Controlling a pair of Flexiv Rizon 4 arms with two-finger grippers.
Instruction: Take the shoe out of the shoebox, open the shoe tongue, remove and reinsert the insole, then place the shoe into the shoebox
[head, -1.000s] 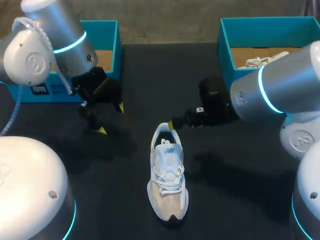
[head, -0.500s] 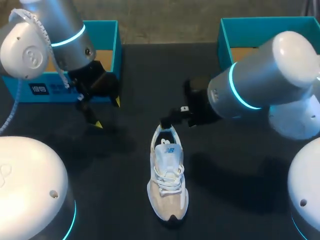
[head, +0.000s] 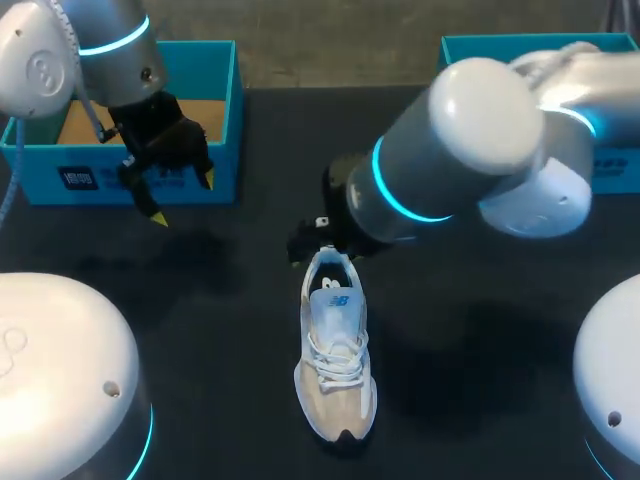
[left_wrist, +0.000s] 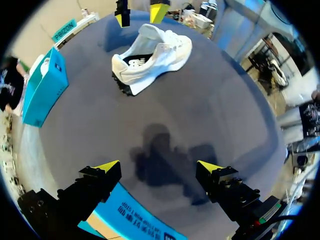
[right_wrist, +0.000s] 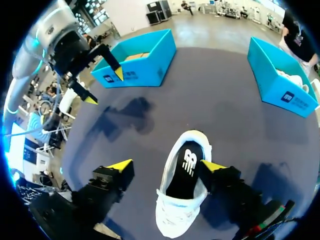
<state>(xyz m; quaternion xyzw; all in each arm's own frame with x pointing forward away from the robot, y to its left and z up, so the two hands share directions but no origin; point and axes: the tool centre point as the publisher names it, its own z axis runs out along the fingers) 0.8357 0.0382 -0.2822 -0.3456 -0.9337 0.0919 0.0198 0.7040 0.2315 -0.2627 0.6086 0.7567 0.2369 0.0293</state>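
Sneaker (head: 337, 350) stands upright on the dark table (head: 230, 330), toe toward me, between two teal shoeboxes and outside both. My right claw (right_wrist: 166, 165) hangs spread wide over its heel opening, gripping nothing. My left claw (left_wrist: 156, 166), also wide and empty, hovers by the left shoebox (head: 226, 110), well apart from it. I judge it light, with a soft upper and a thin, bendy black insole (right_wrist: 184, 172); I'd pinch the insole's heel edge.
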